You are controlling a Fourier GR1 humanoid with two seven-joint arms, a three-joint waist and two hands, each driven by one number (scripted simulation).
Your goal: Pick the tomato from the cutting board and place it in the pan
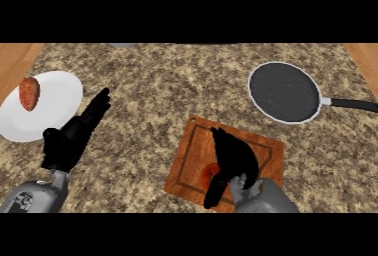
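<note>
Right hand [236,155], head view: nearest item, coming in from the lower edge on its grey forearm [263,198]. Fingers are extended and lie apart from the thumb, clamped on nothing. It is poised over the cutting board [188,157].

Tomato [207,173]: red, on the board, beneath the right hand on its thumb side. Only a small part shows past the black palm. The hand is probably not touching it, though the steep angle leaves that unsure.

Pan [284,92]: dark, pale-rimmed, nothing in it. It lies ahead of the right hand and to its outer side, well apart. Its handle [354,104] points right and is cut by the frame edge.

Left hand [70,137]: open, fingers straight, at rest well to the inner side of the right hand. It sits beside a white plate [55,102] bearing a reddish-brown piece of food [29,93] of uncertain kind.

Step in hand, as judged: the reach onto the tomato, with the pick not yet made. The next move calls for closing fingers and thumb round the tomato and lifting it off the board. It would then be carried forward and outward to the pan.

Hidden or unclear: most of the tomato, and the height of the right hand above the board.
</note>
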